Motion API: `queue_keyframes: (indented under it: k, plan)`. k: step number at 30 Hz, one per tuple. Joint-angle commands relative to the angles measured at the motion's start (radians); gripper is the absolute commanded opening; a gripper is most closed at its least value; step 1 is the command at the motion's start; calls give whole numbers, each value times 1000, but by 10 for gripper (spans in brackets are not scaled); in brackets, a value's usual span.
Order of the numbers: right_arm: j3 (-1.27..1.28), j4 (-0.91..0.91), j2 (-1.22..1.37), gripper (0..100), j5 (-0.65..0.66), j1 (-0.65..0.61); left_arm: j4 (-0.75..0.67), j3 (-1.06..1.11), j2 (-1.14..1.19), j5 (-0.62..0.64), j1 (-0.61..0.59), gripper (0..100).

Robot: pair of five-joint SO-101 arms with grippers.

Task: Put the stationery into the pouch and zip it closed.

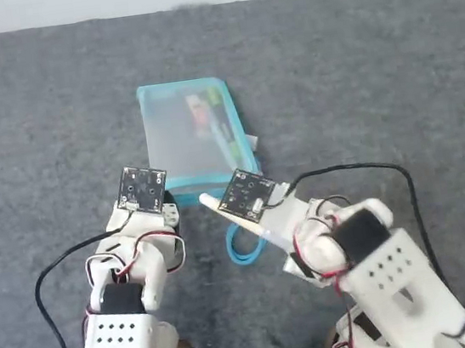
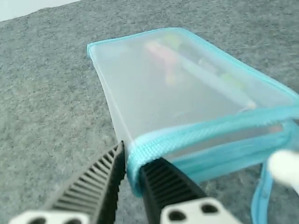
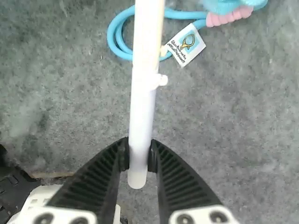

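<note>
A translucent pouch (image 1: 189, 137) with light-blue trim lies on the grey carpet, with coloured pens (image 1: 213, 121) inside. In the left wrist view the pouch (image 2: 187, 93) shows its blue zip edge (image 2: 205, 133) nearest, and my left gripper (image 2: 131, 175) is shut on that edge's corner. My right gripper (image 3: 138, 156) is shut on a white pen (image 3: 145, 70), whose tip points toward the pouch's near edge in the high view, where the white pen (image 1: 234, 217) lies over the blue wrist loop (image 1: 240, 246).
The blue cord loop (image 3: 126, 35) carries a small paper tag (image 3: 186, 44) and a pink pull (image 3: 226, 17). Grey carpet (image 1: 374, 78) spreads all round the pouch. Black cables (image 1: 407, 194) trail beside both arms.
</note>
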Motion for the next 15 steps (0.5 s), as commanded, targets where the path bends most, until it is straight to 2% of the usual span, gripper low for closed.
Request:
queue_keyframes:
  k: [1,10,15]
  plan:
    - [-44,-64,113,6,-49,-5,-28,-7,-18,8,0,13]
    - [-390,-77,489,6,-216,-4,-28,-5,-14,8,3,13]
    - [-632,-71,716,6,-301,41,-32,5,-17,8,6,13]
